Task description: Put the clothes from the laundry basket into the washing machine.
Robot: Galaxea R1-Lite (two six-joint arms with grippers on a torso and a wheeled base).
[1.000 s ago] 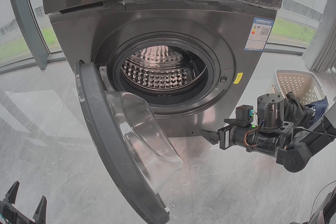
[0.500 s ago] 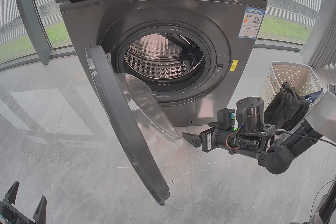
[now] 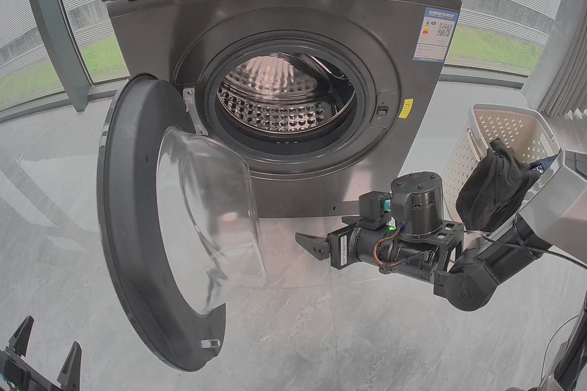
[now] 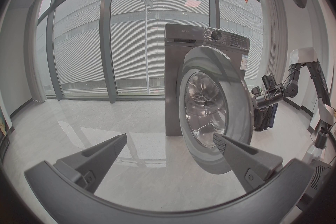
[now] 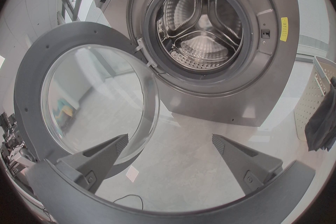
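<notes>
The grey washing machine (image 3: pixel 287 13) stands with its round door (image 3: pixel 131 215) swung wide to the left and its steel drum (image 3: pixel 284 93) bare. A white laundry basket (image 3: pixel 520 132) sits on the floor to the machine's right, with dark clothes (image 3: pixel 495 187) draped over its rim. My right gripper (image 3: pixel 306 244) hangs open and holds nothing, low in front of the machine, between the door and the basket. In the right wrist view the right gripper (image 5: pixel 169 140) faces the drum (image 5: pixel 201 28) and door (image 5: pixel 87 95). My left gripper (image 3: pixel 50 337) is open at the lower left, far from everything.
Glossy grey floor tiles (image 3: pixel 342 325) spread in front of the machine. Tall windows with a dark pillar (image 3: pixel 52 13) stand behind it, and curtains (image 3: pixel 559 74) hang at the right. The open door takes up the room left of the drum.
The door has swung farther open to the left. My right gripper has moved leftward. The head view has shifted, so the machine looks farther off.
</notes>
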